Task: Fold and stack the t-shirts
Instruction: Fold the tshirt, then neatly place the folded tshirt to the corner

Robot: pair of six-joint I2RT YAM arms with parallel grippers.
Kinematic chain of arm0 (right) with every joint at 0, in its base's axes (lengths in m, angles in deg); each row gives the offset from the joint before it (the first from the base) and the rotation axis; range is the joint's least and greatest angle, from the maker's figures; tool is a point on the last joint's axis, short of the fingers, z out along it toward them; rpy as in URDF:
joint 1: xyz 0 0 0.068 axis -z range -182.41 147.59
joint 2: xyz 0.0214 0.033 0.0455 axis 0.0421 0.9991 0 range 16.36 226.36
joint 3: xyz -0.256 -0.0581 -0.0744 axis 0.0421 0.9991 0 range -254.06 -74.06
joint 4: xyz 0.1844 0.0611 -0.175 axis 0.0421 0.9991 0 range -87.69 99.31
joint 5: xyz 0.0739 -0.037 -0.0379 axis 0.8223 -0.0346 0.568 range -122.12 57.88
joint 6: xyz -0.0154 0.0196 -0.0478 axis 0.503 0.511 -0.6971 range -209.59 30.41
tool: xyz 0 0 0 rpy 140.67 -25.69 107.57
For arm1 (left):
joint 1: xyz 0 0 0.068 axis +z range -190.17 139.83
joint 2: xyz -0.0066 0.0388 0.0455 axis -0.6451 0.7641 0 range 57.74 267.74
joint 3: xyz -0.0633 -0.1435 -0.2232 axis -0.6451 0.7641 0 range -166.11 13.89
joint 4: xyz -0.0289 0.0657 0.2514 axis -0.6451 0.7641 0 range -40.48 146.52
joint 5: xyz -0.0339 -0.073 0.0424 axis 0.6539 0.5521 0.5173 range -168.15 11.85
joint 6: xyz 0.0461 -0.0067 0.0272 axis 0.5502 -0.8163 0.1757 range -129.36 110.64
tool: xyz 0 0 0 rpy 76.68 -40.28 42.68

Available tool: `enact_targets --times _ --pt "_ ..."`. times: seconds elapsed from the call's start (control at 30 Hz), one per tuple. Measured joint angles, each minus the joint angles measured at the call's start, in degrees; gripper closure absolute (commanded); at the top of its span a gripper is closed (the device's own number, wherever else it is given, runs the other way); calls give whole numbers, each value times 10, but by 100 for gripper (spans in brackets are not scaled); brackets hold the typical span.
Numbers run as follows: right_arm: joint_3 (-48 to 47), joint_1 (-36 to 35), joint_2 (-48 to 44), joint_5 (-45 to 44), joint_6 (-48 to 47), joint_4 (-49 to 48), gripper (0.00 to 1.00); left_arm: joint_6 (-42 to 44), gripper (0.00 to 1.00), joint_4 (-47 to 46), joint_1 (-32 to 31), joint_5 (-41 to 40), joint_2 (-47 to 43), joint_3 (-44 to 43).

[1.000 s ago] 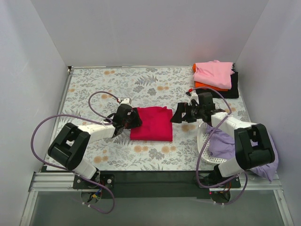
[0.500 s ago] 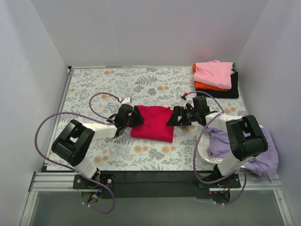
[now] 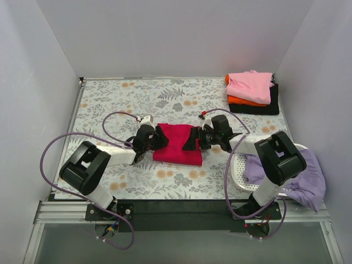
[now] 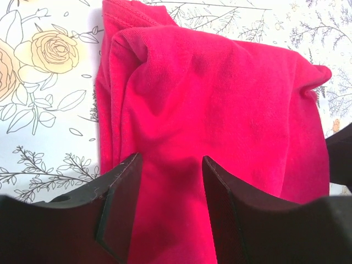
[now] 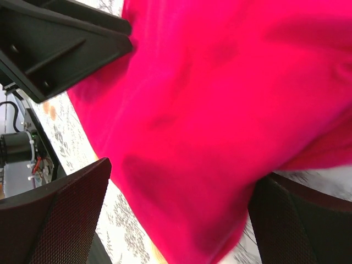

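Left claw (image 4: 170, 165) parted over folded red tee (image 3: 177, 146); right claw (image 5: 181, 181) wide, straddling its opposite edge.

The floral-print table (image 3: 110, 99) carries a folded crimson t-shirt (image 3: 177, 144) at its centre, a stack of t-shirts (image 3: 252, 91) far right, and a white mesh basket (image 3: 240, 168) near right.

Left gripper (image 3: 159, 138) and right gripper (image 3: 193, 142) are boxing in the red tee's (image 3: 177, 148) sides; table (image 3: 115, 102) beyond it is lying open.
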Motion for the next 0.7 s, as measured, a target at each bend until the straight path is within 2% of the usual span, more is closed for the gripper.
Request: enact_targets --times 0.1,0.2,0.23,0.3,0.33,0.4,0.43,0.5,0.7 --pt "-1 -17 12 -8 17 -28 13 -4 55 -7 -1 0 -3 6" --pt "-10 -34 26 -18 28 -45 23 -8 55 -12 -1 1 -3 9" --pt "-14 -38 31 -22 31 -47 34 -8 55 -14 -1 2 -3 10" --pt "-20 -43 42 -32 33 -48 49 -10 55 -16 -1 2 -3 12" --pt "-21 -43 49 -34 35 -50 63 -11 55 -17 -2 2 -3 12" --pt "-25 -44 59 -42 35 -50 77 -12 55 -18 -2 2 -4 13" --pt "-26 -44 66 -46 37 -47 87 -12 55 -18 -2 2 -4 14" --pt "-29 -44 71 -50 36 -45 98 -13 55 -17 -3 2 -7 14" --pt "-64 -46 71 -79 3 10 99 -7 55 30 -8 -1 -31 12"
